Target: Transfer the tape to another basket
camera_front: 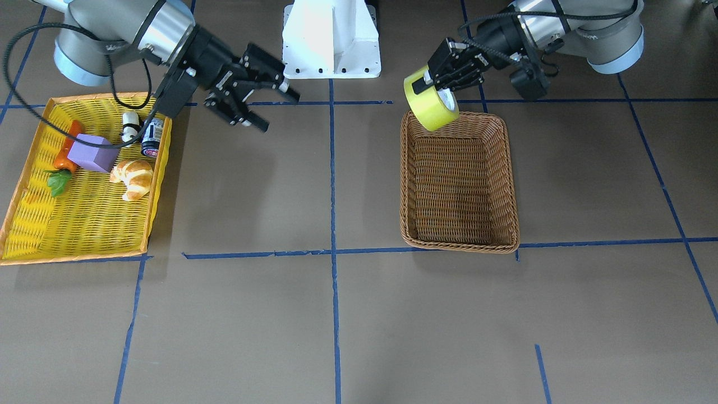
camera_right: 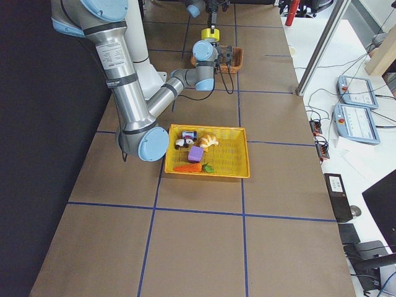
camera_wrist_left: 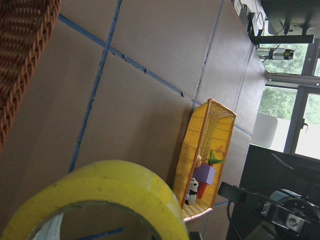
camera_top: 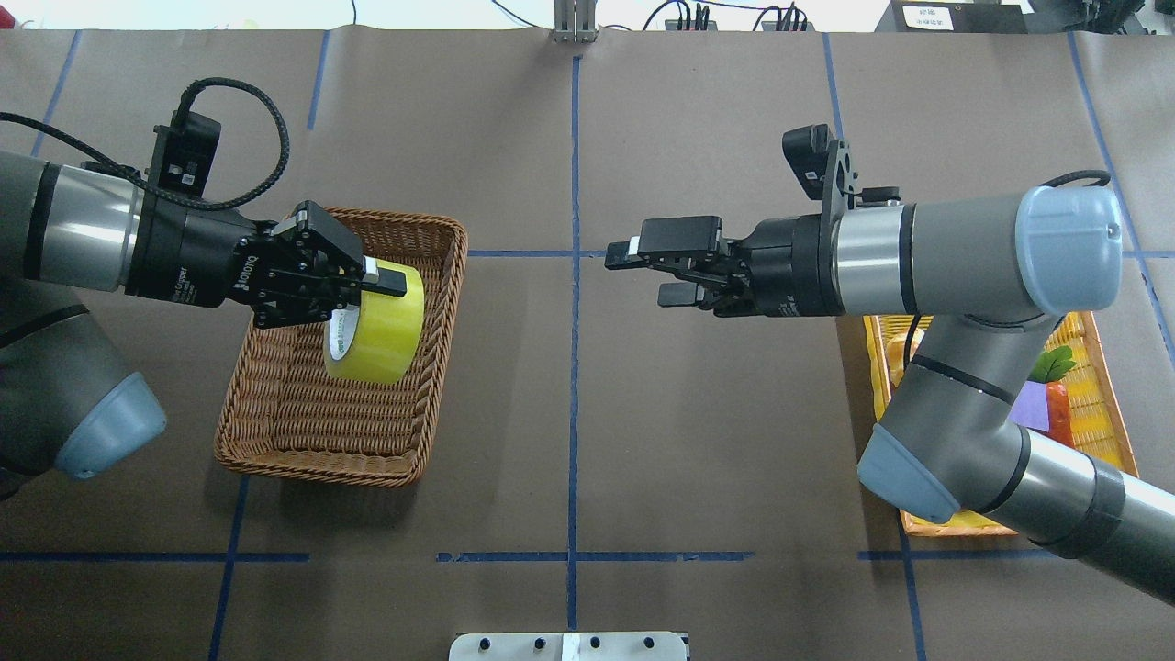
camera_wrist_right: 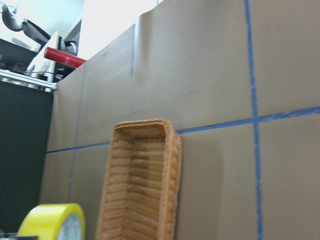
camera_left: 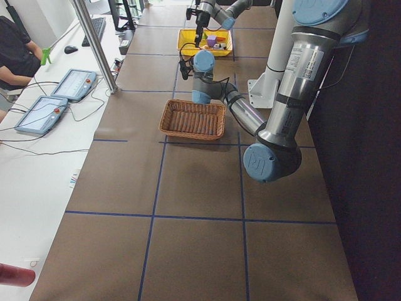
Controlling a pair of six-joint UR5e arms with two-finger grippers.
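My left gripper [camera_top: 372, 298] is shut on the yellow tape roll [camera_top: 381, 321], one finger on its outside and one in the white core. It holds the roll tilted in the air over the wicker basket [camera_top: 275, 431], toward the basket's robot-side end in the front view [camera_front: 457, 185]. The tape also shows in the front view [camera_front: 432, 109], left wrist view [camera_wrist_left: 100, 200] and right wrist view [camera_wrist_right: 55, 222]. My right gripper [camera_top: 638, 275] is open and empty above the table's middle, pointing toward the basket.
A yellow tray with an orange rim [camera_front: 33, 224] lies on my right side, holding a croissant [camera_front: 132, 177], a purple block [camera_front: 92, 152], a carrot, a can and a small figure. The white robot base [camera_front: 331, 39] stands between the arms. Blue tape lines cross the brown table.
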